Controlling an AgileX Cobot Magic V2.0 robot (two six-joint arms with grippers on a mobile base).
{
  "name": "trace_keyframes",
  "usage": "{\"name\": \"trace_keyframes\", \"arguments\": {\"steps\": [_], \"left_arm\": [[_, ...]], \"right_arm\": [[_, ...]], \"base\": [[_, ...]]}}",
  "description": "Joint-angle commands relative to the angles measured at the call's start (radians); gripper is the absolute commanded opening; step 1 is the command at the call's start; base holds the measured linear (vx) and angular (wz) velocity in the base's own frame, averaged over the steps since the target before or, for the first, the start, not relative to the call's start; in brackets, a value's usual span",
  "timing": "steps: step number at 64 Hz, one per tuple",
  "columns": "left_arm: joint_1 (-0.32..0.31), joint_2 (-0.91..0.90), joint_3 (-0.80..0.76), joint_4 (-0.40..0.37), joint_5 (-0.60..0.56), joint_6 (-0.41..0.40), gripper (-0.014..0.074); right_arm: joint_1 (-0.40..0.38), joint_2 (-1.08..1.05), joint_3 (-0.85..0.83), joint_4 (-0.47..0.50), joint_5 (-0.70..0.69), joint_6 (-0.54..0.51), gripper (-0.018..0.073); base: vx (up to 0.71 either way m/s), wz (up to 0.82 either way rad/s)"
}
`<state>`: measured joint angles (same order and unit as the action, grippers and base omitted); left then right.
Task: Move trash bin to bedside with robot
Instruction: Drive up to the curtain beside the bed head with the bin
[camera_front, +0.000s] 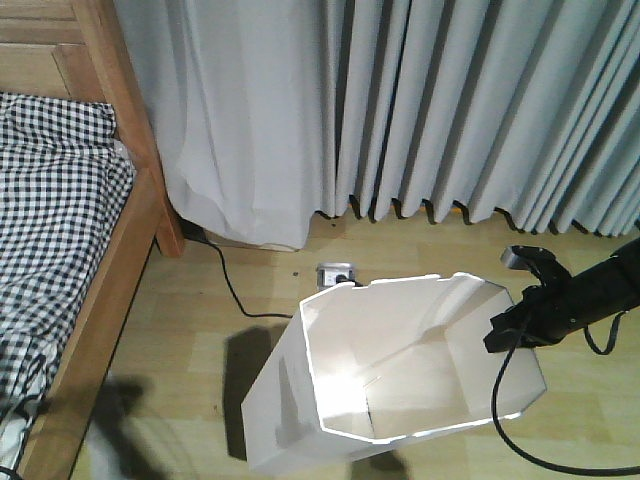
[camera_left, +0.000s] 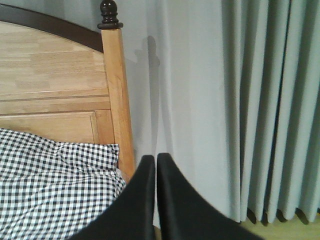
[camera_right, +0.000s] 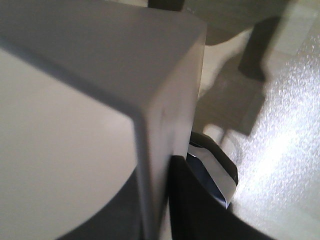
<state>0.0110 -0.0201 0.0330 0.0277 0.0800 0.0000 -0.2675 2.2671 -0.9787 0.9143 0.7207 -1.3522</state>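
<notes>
The bed (camera_front: 112, 290) fills the left side. The trash bin (camera_front: 275, 400) hangs tilted above the floor (camera_front: 200, 330) to its right, apart from it, with its mouth leaning toward the robot. The right end effector (camera_front: 510, 328) pinches the bin's right rim, so the bed lies leftward, beyond the bin. The left end effector (camera_left: 156, 172) is closed and empty, aimed at the headboard.

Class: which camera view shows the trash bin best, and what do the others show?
Exterior front-facing: it shows nearly the whole trash bin, open rim and sides. The right wrist view gives only a blurred close-up of one wall; the left wrist view, none.
</notes>
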Motion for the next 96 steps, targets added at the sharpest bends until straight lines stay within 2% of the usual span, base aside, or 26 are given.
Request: {"name": "trace_keyframes", "arguments": {"steps": [1,96], "left_arm": [[-0.006,-0.008,0.012,-0.009,-0.074,-0.014,-0.0006],[-0.006,-0.008,0.012,-0.009,-0.074,-0.014,-0.0006]], "right_arm": [[-0.004,-0.069,-0.011,0.084,0.21,0.002,-0.0003],[-0.004,-0.069,-0.011,0.084,0.215,0.002,-0.0003]], "base": [[0.2,0.08],[0.15,-0.02]]}}
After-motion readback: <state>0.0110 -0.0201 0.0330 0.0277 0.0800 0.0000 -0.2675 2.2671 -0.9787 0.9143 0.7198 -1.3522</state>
